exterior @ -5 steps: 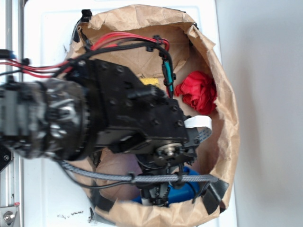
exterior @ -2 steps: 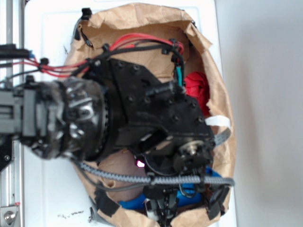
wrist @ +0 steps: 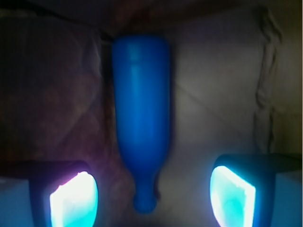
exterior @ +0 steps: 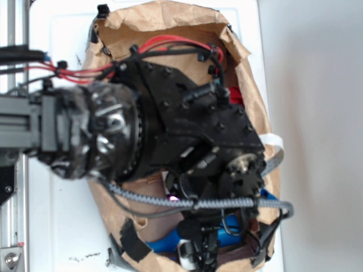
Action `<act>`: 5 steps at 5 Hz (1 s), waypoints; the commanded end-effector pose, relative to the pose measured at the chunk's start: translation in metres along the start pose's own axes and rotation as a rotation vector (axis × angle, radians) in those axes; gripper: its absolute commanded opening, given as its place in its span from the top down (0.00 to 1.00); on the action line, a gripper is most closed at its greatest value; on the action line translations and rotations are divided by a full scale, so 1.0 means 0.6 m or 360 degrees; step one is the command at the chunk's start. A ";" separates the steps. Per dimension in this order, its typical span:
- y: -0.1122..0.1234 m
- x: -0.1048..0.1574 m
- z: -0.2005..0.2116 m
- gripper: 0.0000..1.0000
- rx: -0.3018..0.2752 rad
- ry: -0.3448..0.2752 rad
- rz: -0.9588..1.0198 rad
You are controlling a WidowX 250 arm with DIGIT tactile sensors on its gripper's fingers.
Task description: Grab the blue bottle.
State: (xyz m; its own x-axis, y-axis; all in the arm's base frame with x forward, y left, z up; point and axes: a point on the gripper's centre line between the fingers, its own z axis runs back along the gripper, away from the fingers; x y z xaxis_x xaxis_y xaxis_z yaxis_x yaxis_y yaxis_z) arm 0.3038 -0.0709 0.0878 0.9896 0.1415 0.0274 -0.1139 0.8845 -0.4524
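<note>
From the exterior view, the black WidowX arm fills most of the crumpled brown paper bag (exterior: pixel 170 22), which lies open on a white surface. The arm's bulk hides nearly all of the bag's floor. At the bag's bottom edge, slivers of the bright blue smooth plastic bottle (exterior: pixel 164 242) show on either side of the wrist, lying along that edge. The black gripper (exterior: pixel 198 258) hangs just above it, but its fingers are too cluttered by cables here to judge their spread. A scrap of the red wrinkly rag (exterior: pixel 237 96) peeks out by the bag's right wall, well apart from the bottle.

From the wrist view, the bottle (wrist: pixel 142 109) lies lengthwise, wide body toward the top and narrow neck pointing down toward the camera. The gripper (wrist: pixel 154 201) stands wide open and holds nothing; its two lit fingertips (wrist: pixel 75 201) sit either side of the neck, with clear gaps on both sides. The bottle lies left of centre between them.

The risk, as I judge it, is closing on the neck rather than the body: the smooth taper could let the bottle squirt out or pivot. The off-centre line could also make one finger touch first and roll the bottle toward the paper wall, and a low descent might snag the crumpled paper.
</note>
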 end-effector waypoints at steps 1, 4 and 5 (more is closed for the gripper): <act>-0.021 -0.011 -0.045 0.00 0.0165 -0.0086 -0.0043; 0.005 -0.005 -0.068 0.00 0.0344 -0.0159 0.0021; 0.011 0.007 -0.057 1.00 0.0327 -0.0185 0.0036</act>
State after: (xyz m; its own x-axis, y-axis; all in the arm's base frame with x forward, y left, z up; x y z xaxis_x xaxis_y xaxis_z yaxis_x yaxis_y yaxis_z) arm 0.2991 -0.0818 0.0360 0.9749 0.2128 0.0661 -0.1906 0.9500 -0.2471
